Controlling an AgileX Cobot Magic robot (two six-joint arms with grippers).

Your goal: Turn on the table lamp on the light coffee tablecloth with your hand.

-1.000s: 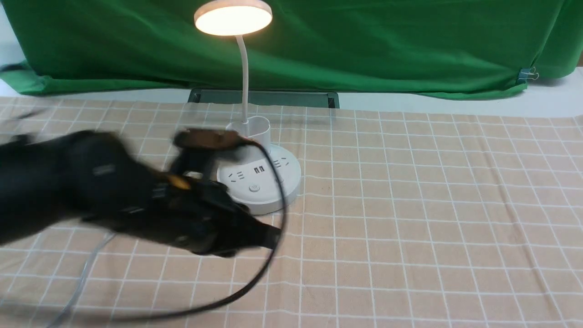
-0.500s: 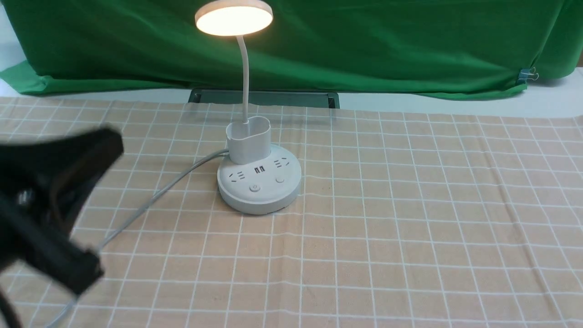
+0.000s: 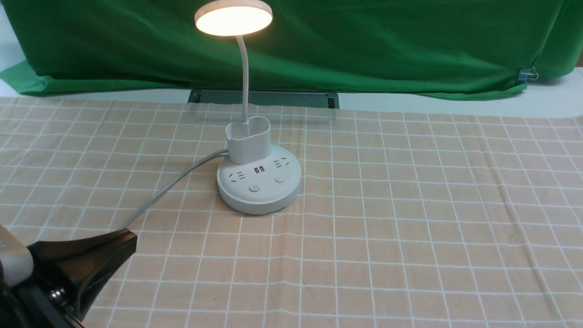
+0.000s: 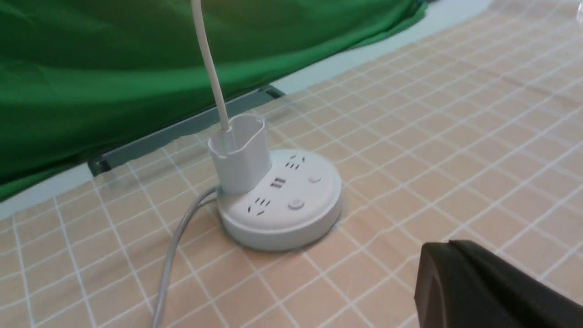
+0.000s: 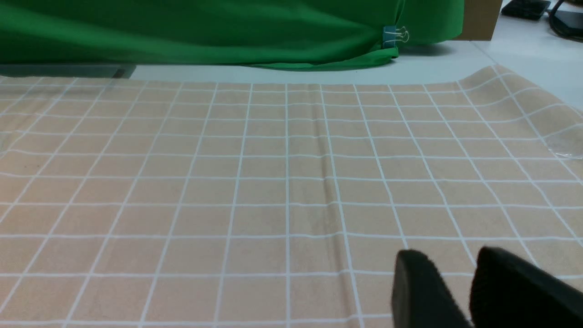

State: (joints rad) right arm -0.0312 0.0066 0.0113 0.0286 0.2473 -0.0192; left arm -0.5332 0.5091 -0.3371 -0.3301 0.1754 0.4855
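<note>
Your black two-fingered left pincer (image 4: 448,248): tips together, well apart from lit white disc-headed table lamp (image 3: 258,187), upright on tan, white-gridded tablecloth (image 3: 410,228). Black right pincer (image 5: 451,262): tips slightly parted. Switching-on judged complete; no further press needed from you.

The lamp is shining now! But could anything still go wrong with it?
Maybe a little. The grey cord runs over the tablecloth toward the left claw, so a sideways move might snag it and tug the lamp. If the claw pressed the power button again, the light might go off. The lamp's head sits high on a thin neck, so a bump up there could tip or bend it.
</note>
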